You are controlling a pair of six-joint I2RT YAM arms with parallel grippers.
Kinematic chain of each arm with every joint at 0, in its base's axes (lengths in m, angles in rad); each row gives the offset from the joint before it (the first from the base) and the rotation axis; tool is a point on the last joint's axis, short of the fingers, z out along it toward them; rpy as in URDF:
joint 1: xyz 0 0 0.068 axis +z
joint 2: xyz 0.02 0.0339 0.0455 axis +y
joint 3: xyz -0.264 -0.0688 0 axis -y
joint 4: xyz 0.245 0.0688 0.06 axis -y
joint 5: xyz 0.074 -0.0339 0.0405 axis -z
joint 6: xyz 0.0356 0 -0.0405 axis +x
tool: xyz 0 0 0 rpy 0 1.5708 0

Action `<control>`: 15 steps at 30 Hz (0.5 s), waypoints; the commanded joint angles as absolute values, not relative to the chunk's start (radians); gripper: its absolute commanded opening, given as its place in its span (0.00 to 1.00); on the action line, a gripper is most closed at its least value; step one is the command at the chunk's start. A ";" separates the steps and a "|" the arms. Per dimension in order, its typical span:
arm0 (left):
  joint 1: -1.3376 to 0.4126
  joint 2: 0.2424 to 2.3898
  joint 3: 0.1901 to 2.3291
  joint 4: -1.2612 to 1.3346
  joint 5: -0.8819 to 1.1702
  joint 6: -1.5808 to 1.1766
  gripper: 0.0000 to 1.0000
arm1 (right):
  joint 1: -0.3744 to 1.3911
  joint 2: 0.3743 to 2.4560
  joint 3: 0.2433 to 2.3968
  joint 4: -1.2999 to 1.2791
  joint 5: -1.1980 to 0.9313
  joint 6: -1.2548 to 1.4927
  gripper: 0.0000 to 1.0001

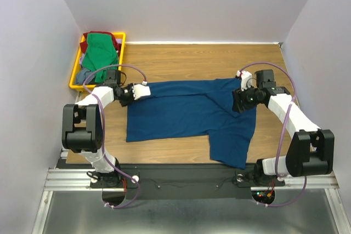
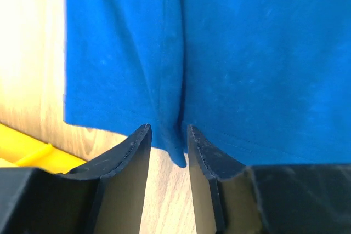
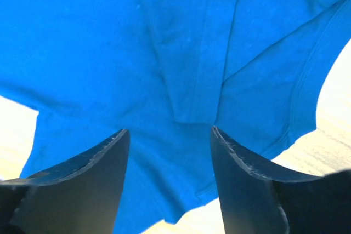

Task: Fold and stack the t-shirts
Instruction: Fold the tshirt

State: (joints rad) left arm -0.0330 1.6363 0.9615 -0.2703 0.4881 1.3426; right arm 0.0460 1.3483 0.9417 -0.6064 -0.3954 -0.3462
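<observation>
Overhead view. A wooden table (image 1: 181,58) was enclosed by a pale back wall (image 1: 186,4) and pale side walls to left (image 1: 27,53) and right (image 1: 323,36); a metal rail (image 1: 181,176) ran along the near edge and carried both arm bases. A blue t-shirt (image 1: 181,116) lay partly folded across the middle of the table, its right part reaching toward the near edge. The left gripper (image 1: 143,91) met the shirt's far left corner; in the left wrist view its fingers (image 2: 137,146) were partly open, with a creased fold of the hem between them but not pinched. The right gripper (image 1: 239,102) stood over the shirt's right part with its fingers (image 3: 109,157) spread wide. A yellow tray (image 1: 122,45) in the far left corner held green (image 1: 101,50), dark red (image 1: 101,33) and grey-blue (image 1: 85,74) shirts.
</observation>
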 commanded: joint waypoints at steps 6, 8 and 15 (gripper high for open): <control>-0.205 1.584 1.207 -0.365 0.699 1.151 0.47 | -0.046 1.543 1.199 -0.627 -0.498 -0.350 0.57; -0.247 1.641 1.255 -0.354 0.718 1.057 0.47 | -0.051 1.621 1.255 -0.629 -0.544 -0.331 0.51; -0.256 1.744 1.365 -0.206 0.765 0.807 0.46 | -0.048 1.899 1.448 -0.617 -0.609 -0.275 0.43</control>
State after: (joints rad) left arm -0.2909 1.7214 1.3453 -0.2825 0.7197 0.9825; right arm -0.0521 1.8263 1.3609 -0.6285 -0.5411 -0.3111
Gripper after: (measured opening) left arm 0.462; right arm 0.435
